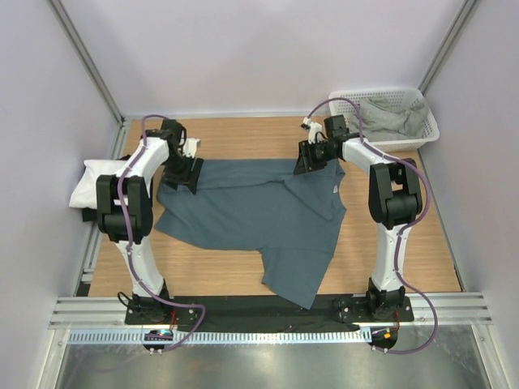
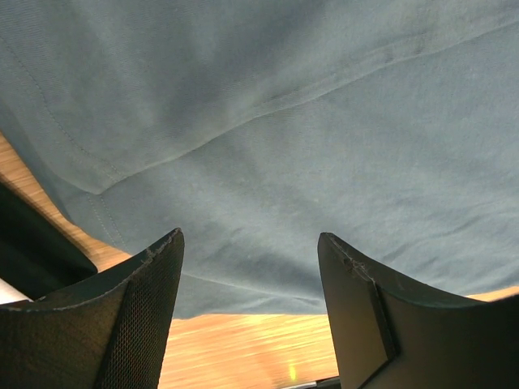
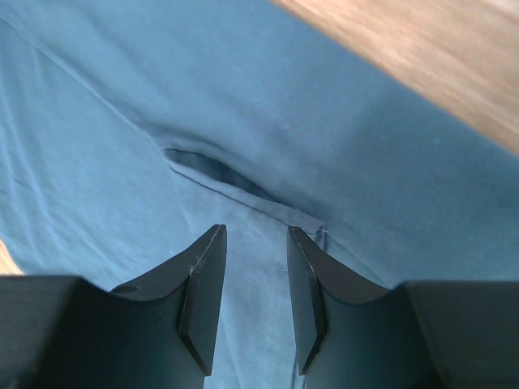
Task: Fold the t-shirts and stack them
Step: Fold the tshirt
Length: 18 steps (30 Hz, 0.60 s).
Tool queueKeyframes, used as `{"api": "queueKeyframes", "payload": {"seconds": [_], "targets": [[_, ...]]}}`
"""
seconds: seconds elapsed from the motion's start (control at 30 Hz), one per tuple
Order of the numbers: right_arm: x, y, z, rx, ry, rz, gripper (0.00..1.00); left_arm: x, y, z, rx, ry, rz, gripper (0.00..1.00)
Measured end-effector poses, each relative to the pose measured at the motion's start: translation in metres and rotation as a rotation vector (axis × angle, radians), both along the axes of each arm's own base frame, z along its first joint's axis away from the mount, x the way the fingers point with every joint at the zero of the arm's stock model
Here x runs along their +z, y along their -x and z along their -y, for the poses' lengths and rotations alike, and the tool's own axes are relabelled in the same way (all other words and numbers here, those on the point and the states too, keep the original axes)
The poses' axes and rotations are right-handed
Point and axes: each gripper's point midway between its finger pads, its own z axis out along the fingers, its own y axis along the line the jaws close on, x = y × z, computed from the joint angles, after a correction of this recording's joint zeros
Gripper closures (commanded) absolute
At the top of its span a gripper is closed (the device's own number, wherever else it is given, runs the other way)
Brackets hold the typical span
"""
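slate-blue t-shirt (image 1: 259, 212) partly folded on bench (image 1: 405, 251), left tool (image 2: 251, 239) released wide over its far-left edge, right tool (image 3: 256, 230) narrowly parted above a seam, gripping nothing

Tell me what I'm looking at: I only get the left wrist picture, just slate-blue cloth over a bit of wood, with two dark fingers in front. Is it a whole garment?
Observer: Yes. From above it is a slate-blue short-sleeved t-shirt, lying partly folded on the wooden table.
Operator: Is there a second pair of fingers somewhere?
Observer: Yes. The right gripper is over the shirt's far right part, with its jaws a little apart above a seam.
Operator: Any other clothes around?
Observer: A grey-green cloth lies in a white plastic mesh basket at the table's far right corner.
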Motion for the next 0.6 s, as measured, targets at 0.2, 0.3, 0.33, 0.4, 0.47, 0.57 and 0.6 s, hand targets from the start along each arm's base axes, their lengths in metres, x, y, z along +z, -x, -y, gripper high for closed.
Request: {"api": "queueKeyframes", "payload": {"seconds": [0.2, 0.3, 0.33, 0.4, 0.47, 0.57, 0.6], "targets": [[-0.015, 0.0, 0.005, -0.002, 0.025, -0.019, 0.58, -0.007, 0.001, 0.002, -0.003, -0.002, -0.02, 0.32], [-0.018, -0.001, 0.009, -0.009, 0.036, -0.019, 0.58, -0.009, 0.002, 0.002, 0.001, -0.001, -0.029, 0.33], [-0.018, -0.002, 0.01, -0.01, 0.039, -0.018, 0.58, -0.009, 0.002, 0.002, 0.005, -0.001, -0.03, 0.33], [-0.019, -0.003, 0.013, -0.015, 0.044, -0.017, 0.59, -0.009, 0.002, 0.002, 0.011, 0.001, -0.031, 0.33], [-0.021, -0.004, 0.015, -0.018, 0.05, -0.016, 0.59, -0.009, 0.002, 0.002, 0.014, 0.001, -0.031, 0.33], [-0.024, -0.005, 0.018, -0.02, 0.059, -0.015, 0.59, -0.01, 0.002, 0.002, 0.016, 0.002, -0.033, 0.33], [-0.025, -0.005, 0.018, -0.02, 0.061, -0.016, 0.6, -0.01, 0.002, 0.003, 0.017, 0.002, -0.034, 0.33]]}}
